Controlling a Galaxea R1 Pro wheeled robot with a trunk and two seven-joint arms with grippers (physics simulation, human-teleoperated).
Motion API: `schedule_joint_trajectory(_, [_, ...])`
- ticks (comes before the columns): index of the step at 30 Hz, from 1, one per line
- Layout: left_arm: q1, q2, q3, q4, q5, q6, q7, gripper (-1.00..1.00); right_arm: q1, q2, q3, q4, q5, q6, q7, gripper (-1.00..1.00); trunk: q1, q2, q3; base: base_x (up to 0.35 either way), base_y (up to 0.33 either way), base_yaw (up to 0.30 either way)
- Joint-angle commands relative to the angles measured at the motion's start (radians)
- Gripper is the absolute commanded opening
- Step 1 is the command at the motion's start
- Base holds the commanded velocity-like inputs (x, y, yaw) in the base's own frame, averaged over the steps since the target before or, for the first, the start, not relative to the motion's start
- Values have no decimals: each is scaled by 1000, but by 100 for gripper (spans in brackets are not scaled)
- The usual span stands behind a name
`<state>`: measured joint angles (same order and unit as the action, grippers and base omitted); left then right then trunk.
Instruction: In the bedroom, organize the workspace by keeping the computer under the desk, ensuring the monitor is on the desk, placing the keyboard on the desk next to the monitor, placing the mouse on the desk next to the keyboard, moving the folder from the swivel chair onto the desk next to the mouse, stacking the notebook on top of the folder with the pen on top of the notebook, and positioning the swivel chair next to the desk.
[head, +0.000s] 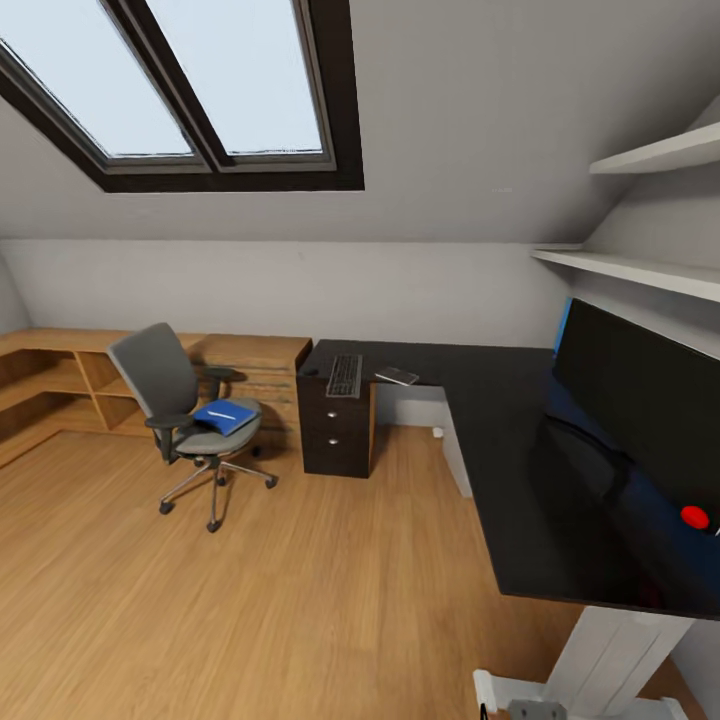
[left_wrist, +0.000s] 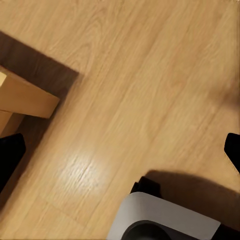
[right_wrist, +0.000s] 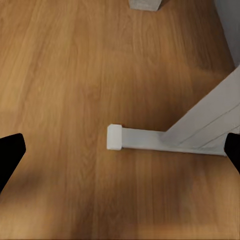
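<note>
Attic walls and skylights frame your view across bare wood floor (head: 300, 600). At nine o'clock the swivel chair (head: 185, 420) stands apart from the desk (head: 500, 470), with the folder (head: 224, 415) on its seat and the pen (head: 222, 413) on the folder. At twelve o'clock, keyboard (head: 344, 375) and notebook (head: 397, 376) lie on the desk. At three o'clock stands the monitor (head: 640, 400). Your left gripper (left_wrist: 120, 150) and right gripper (right_wrist: 120, 150) hang spread and empty over the floor, likely stowed for driving.

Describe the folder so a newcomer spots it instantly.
Under the skylight, left of the black desk, stands a grey swivel chair. On its seat lies the folder, flat and bright blue with a thin white pen on top; nothing else nearby is blue.
</note>
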<state>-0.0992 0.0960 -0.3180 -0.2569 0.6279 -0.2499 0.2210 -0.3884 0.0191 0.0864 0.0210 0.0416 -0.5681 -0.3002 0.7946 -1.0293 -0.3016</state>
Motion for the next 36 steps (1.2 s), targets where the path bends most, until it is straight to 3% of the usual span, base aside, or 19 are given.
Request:
schedule_joint_trajectory(1, [-1,1,-9,-1,6,-3,6,100,-1,1,8,3,4,-1,-10,100,0,-1,-1,163,0,0])
schedule_joint_trajectory(6, [-1,1,-9,-1,6,-3,6,100,-1,27,9,3,5,0,-9,100,0,-1,-1,138,0,0])
schedule_joint_trajectory(12, [-1,1,-9,-1,6,-3,6,100,-1,35,9,3,5,0,-9,100,0,-1,-1,120,0,0])
schedule_joint_trajectory(36, [-1,-2,-10,-1,6,-3,6,100,13,32,8,2,5,4,-9,100,0,-1,-1,256,164,-1])
